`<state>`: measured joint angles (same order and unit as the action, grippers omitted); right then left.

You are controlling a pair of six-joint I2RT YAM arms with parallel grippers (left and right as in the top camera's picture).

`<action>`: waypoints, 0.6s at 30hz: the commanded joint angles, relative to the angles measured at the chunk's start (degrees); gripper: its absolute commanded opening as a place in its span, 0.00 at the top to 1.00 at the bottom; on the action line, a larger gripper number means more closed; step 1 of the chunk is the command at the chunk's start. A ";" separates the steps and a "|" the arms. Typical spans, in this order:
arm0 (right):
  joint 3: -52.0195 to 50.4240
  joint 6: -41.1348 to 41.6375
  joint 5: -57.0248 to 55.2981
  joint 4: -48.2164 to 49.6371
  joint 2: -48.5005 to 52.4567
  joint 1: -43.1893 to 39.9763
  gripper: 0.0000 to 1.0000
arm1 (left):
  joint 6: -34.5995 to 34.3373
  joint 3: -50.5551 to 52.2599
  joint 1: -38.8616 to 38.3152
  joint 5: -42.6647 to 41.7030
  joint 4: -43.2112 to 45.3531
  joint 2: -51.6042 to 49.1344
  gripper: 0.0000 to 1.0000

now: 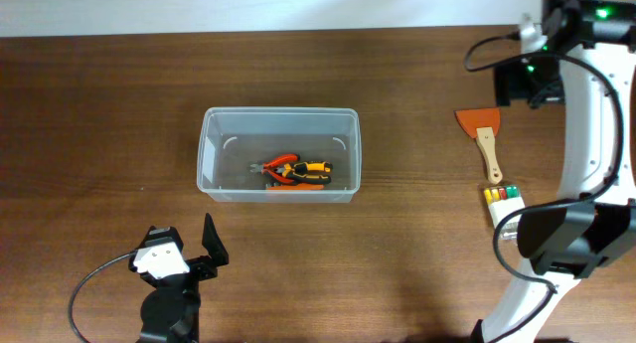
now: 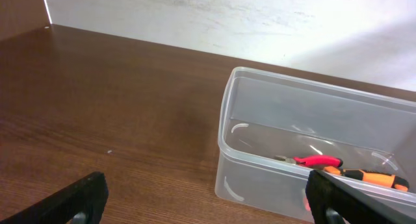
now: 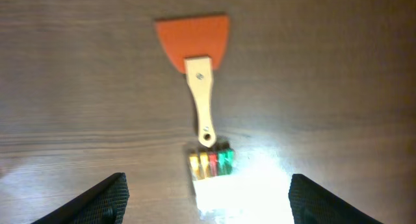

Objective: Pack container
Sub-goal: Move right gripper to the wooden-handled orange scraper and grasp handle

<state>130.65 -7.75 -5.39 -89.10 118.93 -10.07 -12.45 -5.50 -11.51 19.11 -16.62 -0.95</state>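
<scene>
The clear plastic container [image 1: 279,154] stands at the table's middle and holds red-handled pliers [image 1: 281,166] and an orange-and-black tool [image 1: 314,169]; it also shows in the left wrist view [image 2: 312,152]. An orange scraper with a wooden handle [image 1: 482,132] and a white holder of coloured bits [image 1: 502,204] lie at the right; both show in the right wrist view, the scraper [image 3: 195,49] beyond the bit holder [image 3: 213,169]. My left gripper [image 1: 184,249] is open and empty near the front, left of the container. My right gripper [image 3: 207,198] is open and empty above the scraper.
The wooden table [image 1: 99,134] ends at a white wall along the back [image 1: 248,5]. The right arm's white links and black cables [image 1: 586,134] stand at the right edge.
</scene>
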 commanded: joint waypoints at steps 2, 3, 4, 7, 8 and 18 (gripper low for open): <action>-4.15 -1.66 -0.39 1.14 2.25 -1.81 0.21 | 0.50 0.17 -0.24 0.20 -0.09 0.17 0.01; -5.49 -1.68 -0.35 1.84 2.67 -2.10 0.21 | 0.50 0.15 -0.24 0.20 -0.09 0.17 0.01; -7.02 -2.14 -0.22 2.73 3.08 -2.25 0.22 | 0.50 0.15 -0.24 0.20 -0.09 0.17 0.01; -12.85 -4.22 0.72 6.36 3.72 -2.34 0.22 | 0.50 0.15 -0.24 0.20 -0.09 0.17 0.01; -15.26 -4.48 0.81 8.13 3.72 -2.34 0.22 | 0.50 0.15 -0.24 0.20 -0.09 0.17 0.01; -34.75 -8.31 0.83 24.94 3.72 -2.38 0.22 | 0.50 0.15 -0.24 0.20 -0.09 0.17 0.01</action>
<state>99.24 -13.74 -4.91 -65.87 122.21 -12.23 -12.45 -5.50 -11.51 19.11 -16.62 -0.95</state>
